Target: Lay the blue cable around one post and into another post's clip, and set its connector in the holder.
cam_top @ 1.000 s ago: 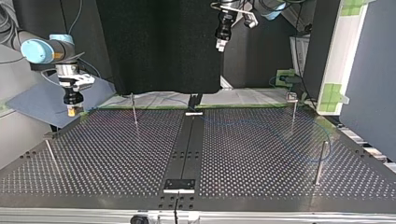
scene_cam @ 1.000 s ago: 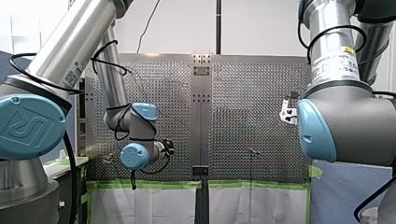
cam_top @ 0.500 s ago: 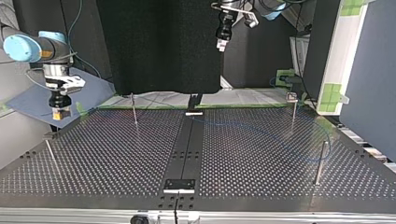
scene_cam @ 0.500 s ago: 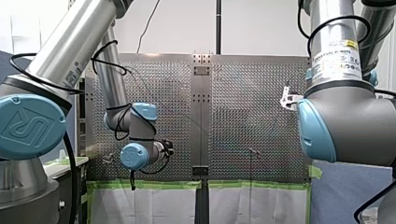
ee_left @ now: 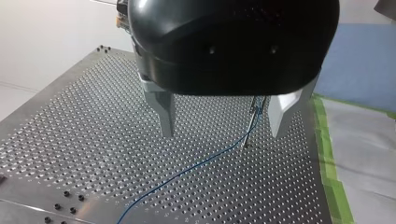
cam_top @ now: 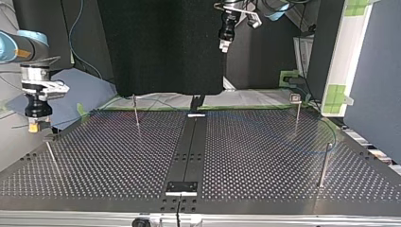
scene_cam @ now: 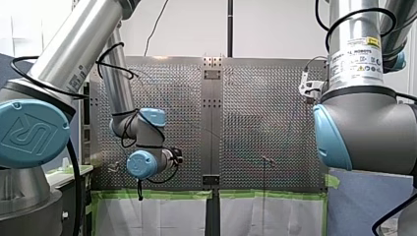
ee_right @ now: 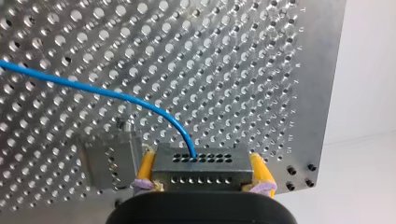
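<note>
connector (ee_right: 201,163): in right pincer (ee_right: 204,173) | holder (ee_right: 109,161): beside connector | cable (ee_right: 93,87): on table (ee_left: 70,140)

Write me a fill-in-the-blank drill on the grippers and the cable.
My right gripper is shut on the ___. My left gripper is ___, holding nothing. The cable is ___ in colour.
Missing words: connector; open; blue.
</note>
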Motion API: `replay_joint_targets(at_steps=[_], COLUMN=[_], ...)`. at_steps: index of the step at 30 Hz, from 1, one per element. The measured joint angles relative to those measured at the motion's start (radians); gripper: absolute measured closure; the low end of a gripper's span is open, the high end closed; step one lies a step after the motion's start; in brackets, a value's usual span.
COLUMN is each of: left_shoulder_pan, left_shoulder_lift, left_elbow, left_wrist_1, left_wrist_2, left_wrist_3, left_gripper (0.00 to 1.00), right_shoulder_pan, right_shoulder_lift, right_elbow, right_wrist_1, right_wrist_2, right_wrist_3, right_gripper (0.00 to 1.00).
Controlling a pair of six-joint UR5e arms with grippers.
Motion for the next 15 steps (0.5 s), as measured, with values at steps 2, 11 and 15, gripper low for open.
replay_joint_targets(at_steps=[2,11,15], left_shoulder_pan=[0.001,0.004,0.005], left_shoulder_lift=[0.0,0.0,0.0], left_elbow=[0.002,0.005,0.005], left_wrist_1=[-0.006,-0.012,-0.016], left_wrist_2=[-0.002,-0.007,-0.007], left_wrist_3=[0.0,0.0,0.0], left_gripper=[0.01,0.01,0.01], right_shoulder_pan=[-0.004,-0.025,-0.029], right_shoulder_lift=[-0.001,0.021,0.053], right_elbow=[-0.002,-0.016,-0.042], right_wrist_1=[0.019,0.09,0.123], right_wrist_2=[-0.001,-0.006,-0.008], right_wrist_3=[-0.011,-0.039,-0.069], right_gripper=[1.0,1.0,1.0])
